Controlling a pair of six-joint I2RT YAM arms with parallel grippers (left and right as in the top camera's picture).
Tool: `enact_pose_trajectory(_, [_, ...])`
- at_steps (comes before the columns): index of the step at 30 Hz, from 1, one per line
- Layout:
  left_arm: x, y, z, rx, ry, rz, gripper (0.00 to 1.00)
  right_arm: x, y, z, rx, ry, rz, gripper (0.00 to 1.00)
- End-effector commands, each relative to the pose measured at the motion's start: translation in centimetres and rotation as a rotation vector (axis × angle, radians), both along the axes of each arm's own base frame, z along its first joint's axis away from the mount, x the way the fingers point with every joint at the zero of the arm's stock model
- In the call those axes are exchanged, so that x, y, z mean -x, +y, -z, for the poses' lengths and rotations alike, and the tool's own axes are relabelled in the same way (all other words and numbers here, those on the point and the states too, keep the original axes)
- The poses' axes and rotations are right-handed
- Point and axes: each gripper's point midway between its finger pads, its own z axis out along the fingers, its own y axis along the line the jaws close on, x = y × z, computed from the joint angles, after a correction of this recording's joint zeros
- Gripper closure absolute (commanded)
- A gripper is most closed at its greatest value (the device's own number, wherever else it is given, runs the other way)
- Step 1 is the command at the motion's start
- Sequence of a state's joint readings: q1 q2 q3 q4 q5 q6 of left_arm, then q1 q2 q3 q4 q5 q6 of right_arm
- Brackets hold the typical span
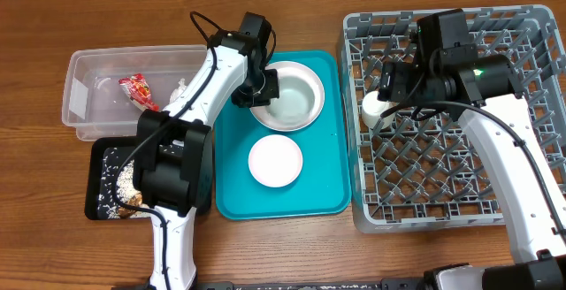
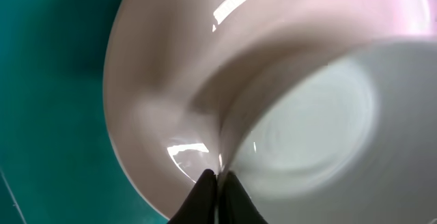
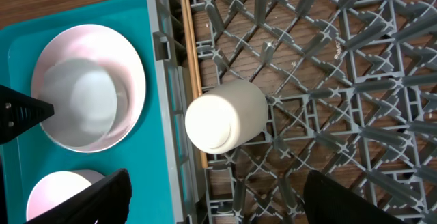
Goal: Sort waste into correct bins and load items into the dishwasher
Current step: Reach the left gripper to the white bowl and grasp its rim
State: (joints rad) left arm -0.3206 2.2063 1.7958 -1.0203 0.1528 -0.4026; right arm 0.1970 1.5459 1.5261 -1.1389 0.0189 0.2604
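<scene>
A white bowl [image 1: 292,95] sits at the back of the teal tray [image 1: 327,193]. My left gripper [image 1: 256,89] is shut on the bowl's left rim; in the left wrist view the fingers [image 2: 217,183] pinch the rim of the bowl [image 2: 171,94]. A small white dish [image 1: 275,162] lies on the tray in front of the bowl. A white cup [image 1: 376,107] stands upside down, tilted, at the left edge of the grey dishwasher rack [image 1: 442,193]; it also shows in the right wrist view [image 3: 225,115]. My right gripper [image 3: 218,197] is open above the cup.
A clear plastic bin [image 1: 88,95] at the left holds a red wrapper [image 1: 140,91]. A black tray [image 1: 102,179] with food scraps lies in front of it. The bowl [image 3: 89,87] and tray [image 3: 157,149] also show in the right wrist view.
</scene>
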Motion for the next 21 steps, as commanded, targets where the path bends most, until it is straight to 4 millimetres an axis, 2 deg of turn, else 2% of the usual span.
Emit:
enact_pose_trajectory(1, [-0.1, -0.3, 0.0, 0.01, 0.002, -0.003, 0.96, -0.3, -0.2, -1.0, 0.008, -0.032, 0.002, 0.15])
enact_pose_trajectory(5, [-0.2, -0.3, -0.2, 0.012, -0.002, -0.002, 0.96, -0.4, -0.2, -1.0, 0.007, -0.036, 0.002, 0.14])
enact_pose_trajectory(8, [-0.2, -0.7, -1.1, 0.031, 0.001, 0.004, 0.96, -0.4, -0.2, -1.0, 0.006, -0.035, 0.002, 0.14])
enact_pose_trajectory(18, [0.5, -1.8, -8.0, 0.05, 0.008, 0.061, 0.96, 0.2, 3.3, -1.5, -0.171, -0.015, -0.096, 0.15])
enact_pose_trajectory(21, [1.1, -2.1, -9.6, 0.047, 0.017, 0.071, 0.96, 0.4, 4.9, -2.0, -0.258, -0.012, -0.143, 0.17])
